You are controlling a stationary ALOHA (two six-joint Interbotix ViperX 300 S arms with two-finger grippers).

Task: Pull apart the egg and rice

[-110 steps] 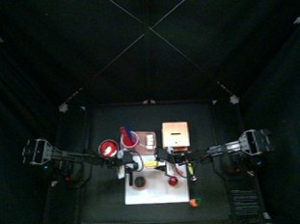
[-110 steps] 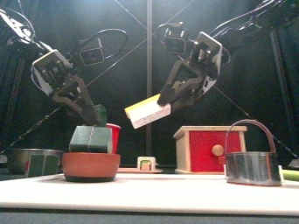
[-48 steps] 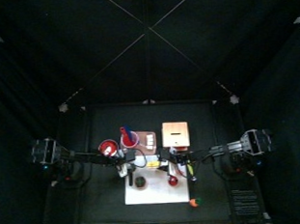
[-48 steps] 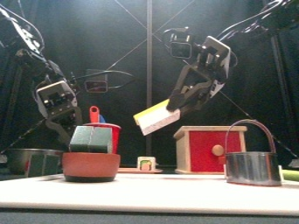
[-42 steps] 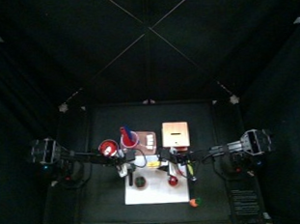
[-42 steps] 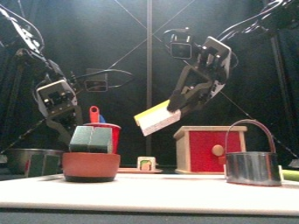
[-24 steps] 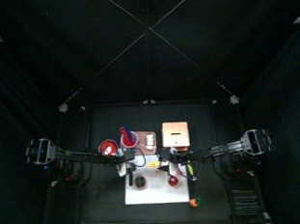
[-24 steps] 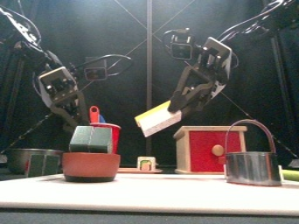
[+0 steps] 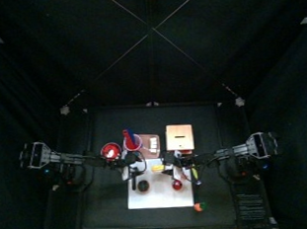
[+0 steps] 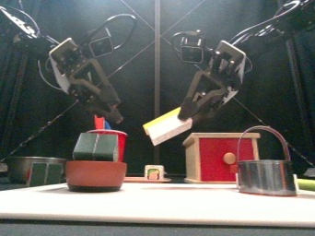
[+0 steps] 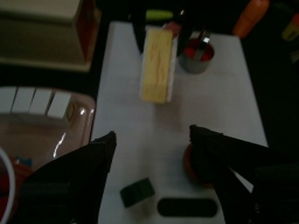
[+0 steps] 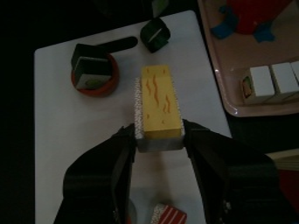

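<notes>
Compared with a second ago, the left claw (image 10: 109, 116) has risen from in front of the red cup (image 10: 122, 135) to hang above it, while the right claw (image 10: 187, 114) has kept its place. The left claw's jaws stand wide apart and hold nothing; the right claw is clamped on one end of the yellow egg block (image 10: 164, 128), holding it tilted in the air over the white mat (image 12: 128, 114) on the worktop (image 10: 160, 205). The small rice piece (image 10: 154, 172) sits on the tray behind the mat, at about 7 o'clock from the right claw, well apart from both claws.
</notes>
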